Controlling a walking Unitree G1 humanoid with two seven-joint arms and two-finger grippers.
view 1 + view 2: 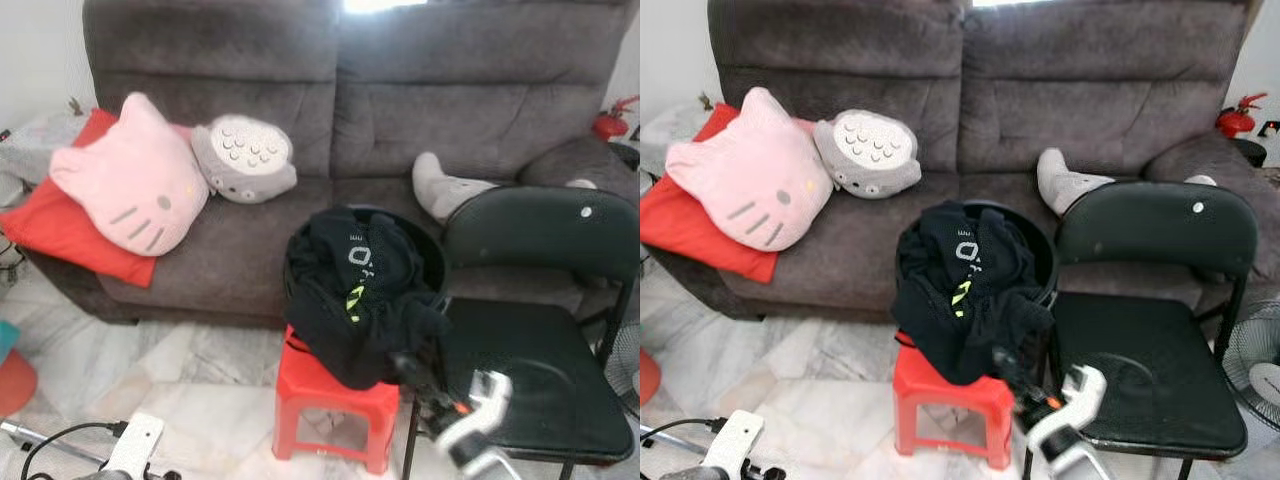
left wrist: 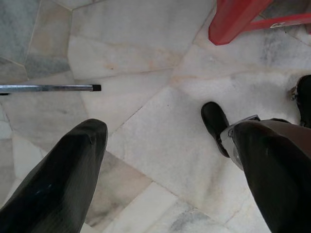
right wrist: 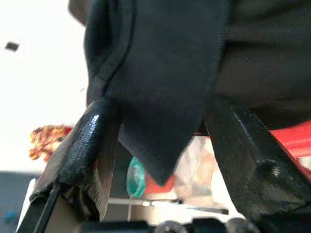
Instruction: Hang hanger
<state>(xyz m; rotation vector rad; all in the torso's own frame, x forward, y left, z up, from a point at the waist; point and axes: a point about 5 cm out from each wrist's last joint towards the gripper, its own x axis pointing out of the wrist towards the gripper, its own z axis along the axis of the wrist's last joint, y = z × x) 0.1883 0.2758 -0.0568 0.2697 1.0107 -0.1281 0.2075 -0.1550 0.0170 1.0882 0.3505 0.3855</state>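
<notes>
Soft black cloth [image 1: 365, 300] is drooping over a shiny red plastic stool [image 1: 335, 405], a fuzzy grey sofa [image 1: 400, 110] is holding fluffy pillows [image 1: 135, 185], and the smooth marble floor [image 2: 146, 58] is gleaming.

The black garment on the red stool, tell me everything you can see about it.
The black garment is a crumpled heap of soft dark fabric with white lettering and a yellow-green mark on its front. It spills out of a round black tub that stands on the red stool, drooping over the tub's front rim and the stool's seat. In the right wrist view, a pointed fold of the fabric hangs between the two fingers of the right claw, which are spread apart, not closed on it.
</notes>
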